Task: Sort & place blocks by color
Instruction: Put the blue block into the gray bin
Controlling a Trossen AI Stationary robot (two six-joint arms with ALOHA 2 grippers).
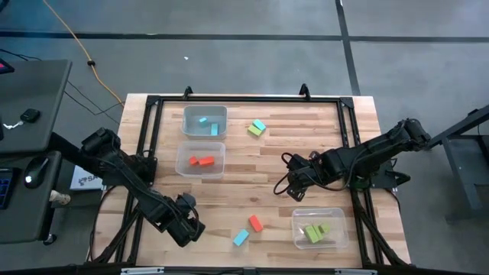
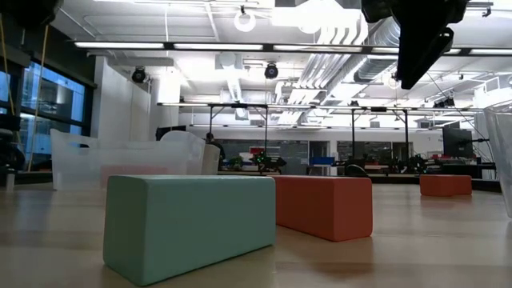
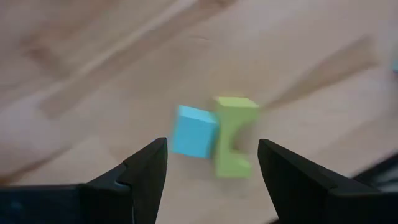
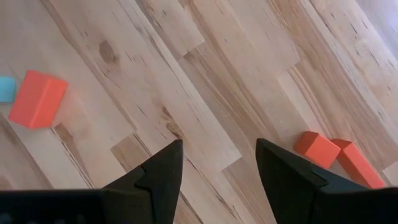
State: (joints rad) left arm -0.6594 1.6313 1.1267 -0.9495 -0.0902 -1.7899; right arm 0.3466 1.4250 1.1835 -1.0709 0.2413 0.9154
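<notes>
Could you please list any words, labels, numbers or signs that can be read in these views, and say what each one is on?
No text can be read with confidence.
White sheet or box on the floor left of the table, half hidden by the left arm: dark print, cut off and too small to read.
Blocks, clear bins, table top and both grippers: no markings visible.
Room behind the table in the low view: no sign legible.
</notes>
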